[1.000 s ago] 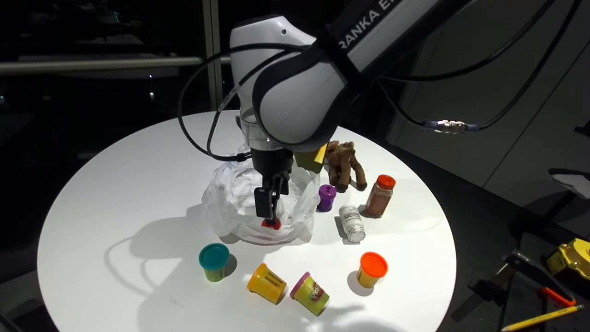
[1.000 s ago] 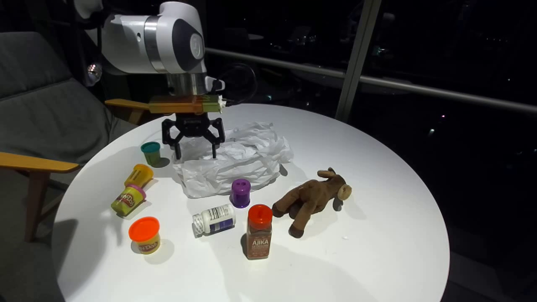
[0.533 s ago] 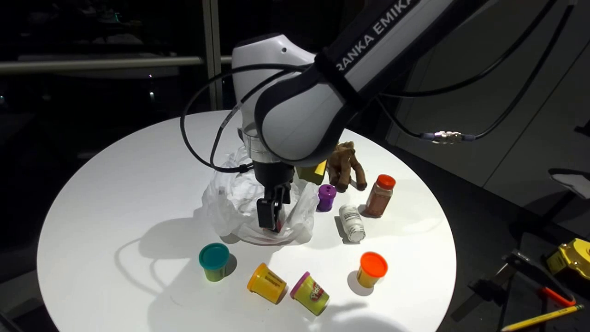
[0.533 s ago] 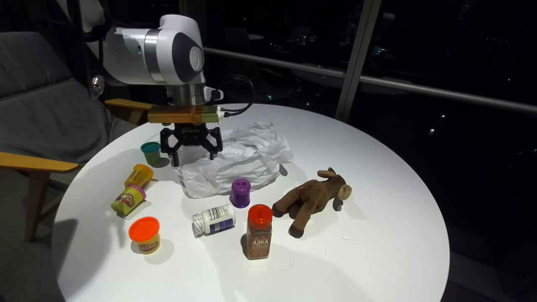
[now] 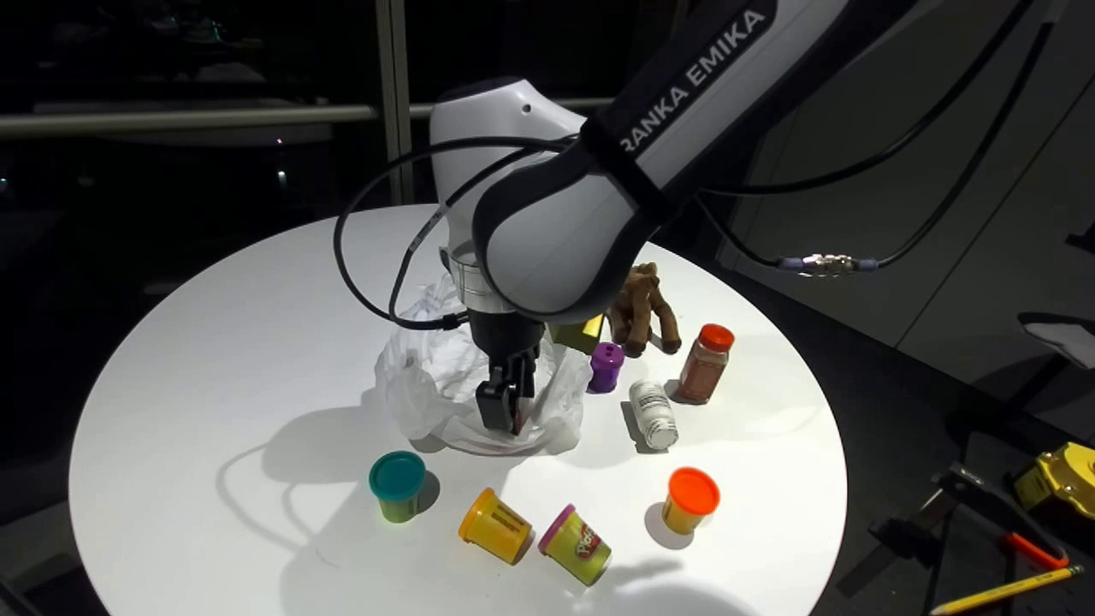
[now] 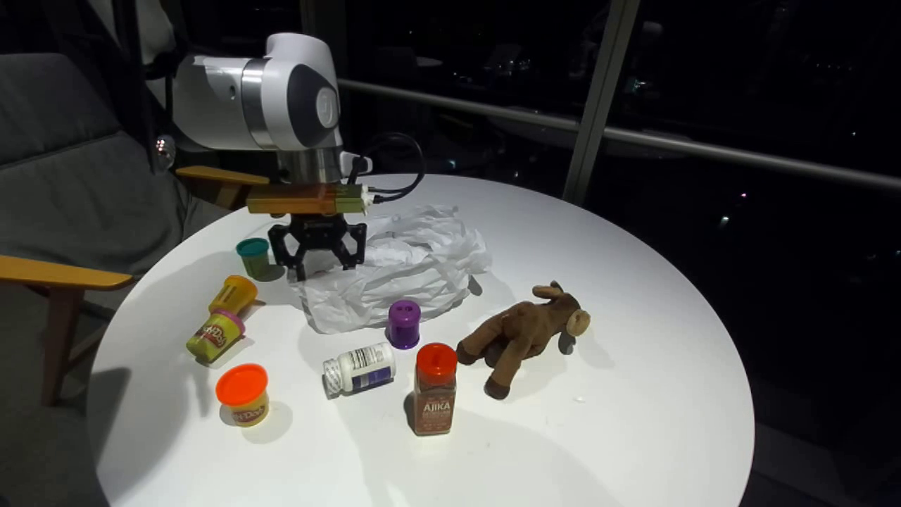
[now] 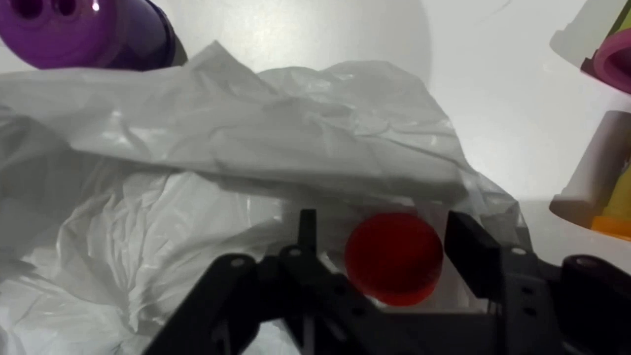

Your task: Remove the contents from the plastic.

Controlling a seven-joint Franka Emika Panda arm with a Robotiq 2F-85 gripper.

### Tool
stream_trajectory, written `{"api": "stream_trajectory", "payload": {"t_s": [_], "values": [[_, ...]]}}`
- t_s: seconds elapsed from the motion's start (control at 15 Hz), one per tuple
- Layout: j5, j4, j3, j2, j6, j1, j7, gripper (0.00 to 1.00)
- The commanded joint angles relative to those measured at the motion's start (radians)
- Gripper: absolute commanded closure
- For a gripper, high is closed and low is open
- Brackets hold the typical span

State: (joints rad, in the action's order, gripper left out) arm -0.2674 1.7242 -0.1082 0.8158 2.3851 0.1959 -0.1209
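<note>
The whitish plastic (image 6: 394, 292) lies crumpled on the table in both exterior views, its mouth facing up. Inside it, a round red lid (image 7: 394, 259) shows in the wrist view, among the contents. My gripper (image 7: 382, 231) is down in the bag with its fingers on either side of this lid. A gap shows at the left finger; the right finger (image 7: 471, 256) is very close to the lid, touching or not I cannot tell. Outside the bag are the brown animal (image 6: 528, 327), red-capped bottle (image 6: 434, 398), purple piece (image 6: 403, 327) and white bottle (image 6: 362, 367).
Tubs with teal (image 5: 398, 479), yellow (image 5: 496, 526), purple (image 5: 577, 547) and orange (image 5: 691, 496) lids stand or lie on the round white table (image 5: 197, 376) near the bag. A grey chair (image 6: 77, 176) stands beside the table.
My gripper has come down into the bag around the red lid. Its fingers have drawn partly together during the last half second. The bag and the things outside it have hardly moved.
</note>
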Motion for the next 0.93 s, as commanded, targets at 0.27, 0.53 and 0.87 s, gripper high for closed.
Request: {"api": "stream_trajectory", "payload": {"t_s": [0.27, 0.53, 0.87], "values": [[0.013, -0.006, -0.004, 0.004, 0.046, 0.0, -0.021, 0.74], [0.011, -0.007, 0.013, -0.017, 0.043, 0.009, 0.013, 0.74], [-0.005, 0.017, 0.076, -0.122, 0.016, 0.047, 0.15, 0.74]]}}
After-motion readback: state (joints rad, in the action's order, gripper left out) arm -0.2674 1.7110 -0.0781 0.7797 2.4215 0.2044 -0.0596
